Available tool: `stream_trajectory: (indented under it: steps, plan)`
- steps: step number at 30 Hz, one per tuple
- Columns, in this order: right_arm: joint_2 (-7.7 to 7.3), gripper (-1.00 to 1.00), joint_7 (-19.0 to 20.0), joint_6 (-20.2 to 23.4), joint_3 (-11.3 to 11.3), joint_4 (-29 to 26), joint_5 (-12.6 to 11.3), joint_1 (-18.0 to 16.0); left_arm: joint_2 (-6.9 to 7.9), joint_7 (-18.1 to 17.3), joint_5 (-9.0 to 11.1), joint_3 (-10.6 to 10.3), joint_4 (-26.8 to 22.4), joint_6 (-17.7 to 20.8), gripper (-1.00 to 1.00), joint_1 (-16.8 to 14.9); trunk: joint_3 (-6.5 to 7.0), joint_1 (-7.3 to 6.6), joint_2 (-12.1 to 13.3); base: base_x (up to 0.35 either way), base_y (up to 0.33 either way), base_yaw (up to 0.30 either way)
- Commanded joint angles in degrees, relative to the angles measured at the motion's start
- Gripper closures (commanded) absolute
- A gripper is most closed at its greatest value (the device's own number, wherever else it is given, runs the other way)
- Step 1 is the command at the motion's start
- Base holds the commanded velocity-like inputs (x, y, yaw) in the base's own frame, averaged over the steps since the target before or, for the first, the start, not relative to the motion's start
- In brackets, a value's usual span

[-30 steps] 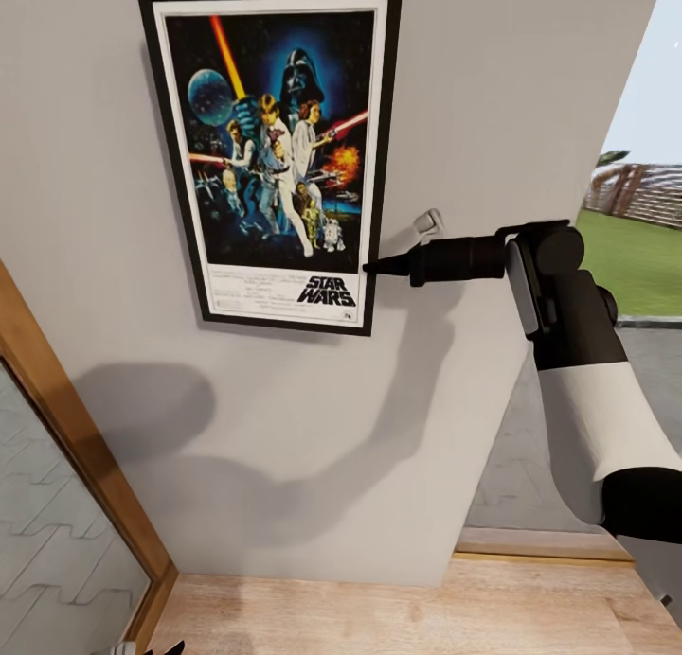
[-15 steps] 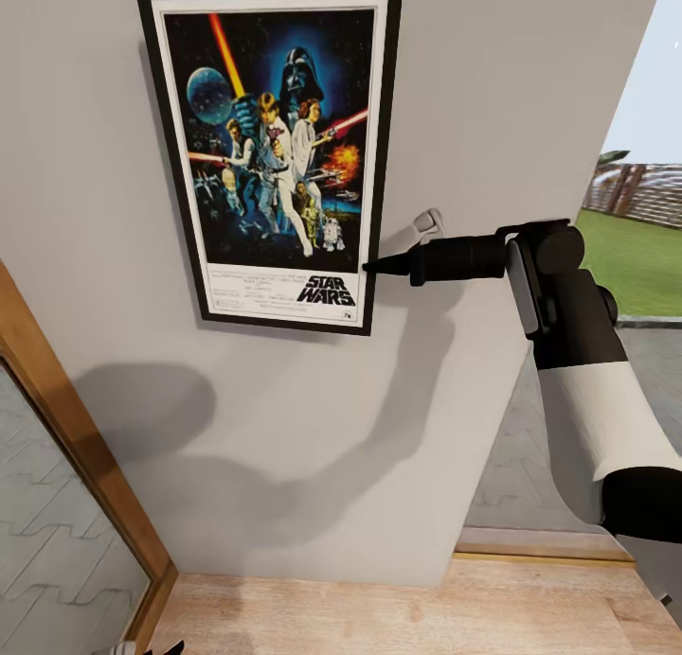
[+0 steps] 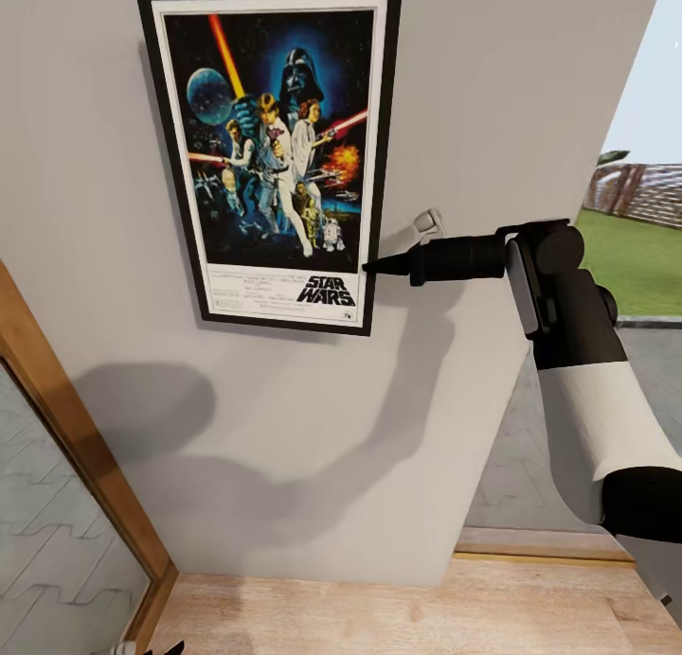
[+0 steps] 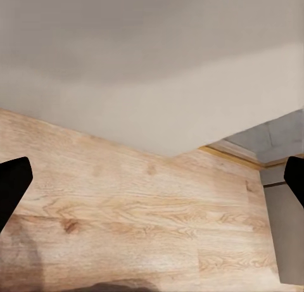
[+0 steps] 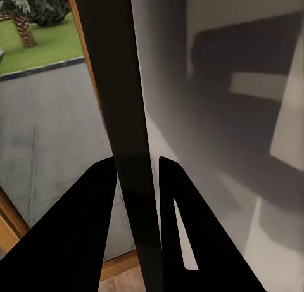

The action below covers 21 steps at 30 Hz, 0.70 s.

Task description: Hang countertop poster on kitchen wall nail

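Note:
The poster (image 3: 275,153) is held upright just off the grey wall, with its black frame, white border and "STAR WARS" title showing. My right gripper (image 3: 369,268) reaches in from the right and is shut on the frame's lower right edge. In the right wrist view the black frame edge (image 5: 120,83) runs between the two dark fingers (image 5: 82,209). A small pale peg-like piece (image 3: 428,224) sits on the wall just above that gripper; I cannot tell what it is. My left gripper (image 4: 153,181) hangs low over the wooden floor, open and holding nothing. The kitchen countertop is out of view.
A wooden door frame with glass (image 3: 66,418) slants along the left. The grey wall ends at a corner (image 3: 568,210) on the right, with a paved yard and grass (image 3: 635,257) beyond. Light wood flooring (image 3: 379,617) runs along the wall's foot.
The poster's frame has shifted a hair upward since a second ago. The right arm holds its place.

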Motion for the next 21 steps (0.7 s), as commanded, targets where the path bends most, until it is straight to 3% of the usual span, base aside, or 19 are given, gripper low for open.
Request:
stream_trajectory:
  steps: [1, 21]
  plan:
    - [-0.02, 1.00, 0.15, 0.50, 0.05, 0.00, -0.10, -0.07, 0.01, -0.10, 0.38, -0.48, 0.03, -0.34, -1.00, -0.03, -0.13, 0.04, -0.13, 0.000, 0.000, 0.000]
    - [1.50, 1.00, 0.04, 0.58, 0.12, 0.57, 0.09, -0.16, 0.05, -0.10, 0.38, -0.48, 0.03, -0.34, -1.00, -0.04, -0.13, 0.04, -0.13, 0.000, 0.000, 0.000]
